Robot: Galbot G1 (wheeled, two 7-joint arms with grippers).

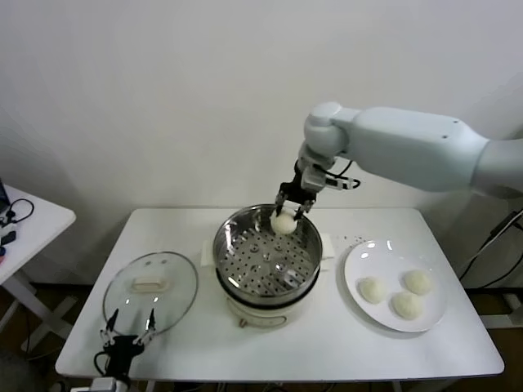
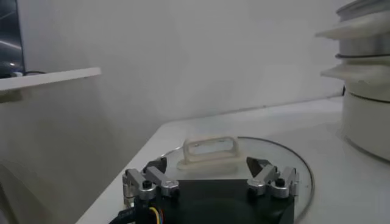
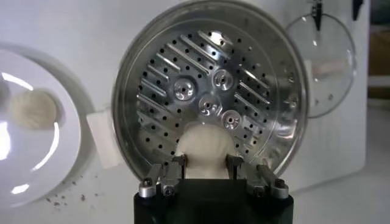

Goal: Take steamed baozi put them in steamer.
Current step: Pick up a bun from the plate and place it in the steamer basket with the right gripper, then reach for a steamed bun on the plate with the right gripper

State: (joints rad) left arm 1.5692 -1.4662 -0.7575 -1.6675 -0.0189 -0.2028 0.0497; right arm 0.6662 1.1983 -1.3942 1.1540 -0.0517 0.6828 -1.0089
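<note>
Right claw [image 1: 292,207]: clamped on one baozi [image 1: 283,222], held over the far rim of the steamer [image 1: 308,269]; from the wrist its fingers cover the bun's lower part.
Steamer: mid-bench, its perforated floor bare.
Plate [image 1: 355,263]: to the steamer's right, three baozi on it; the wrist view cuts it off, showing one bun.
Left claw [image 1: 127,326]: spread open, idle at the near bench [image 1: 327,343] edge beside the glass lid [image 1: 122,286].

lid [image 1: 151,286] L | steamer [image 1: 267,260] ctr | plate [image 1: 395,286] R w/ 3 baozi [image 1: 407,305]
</note>
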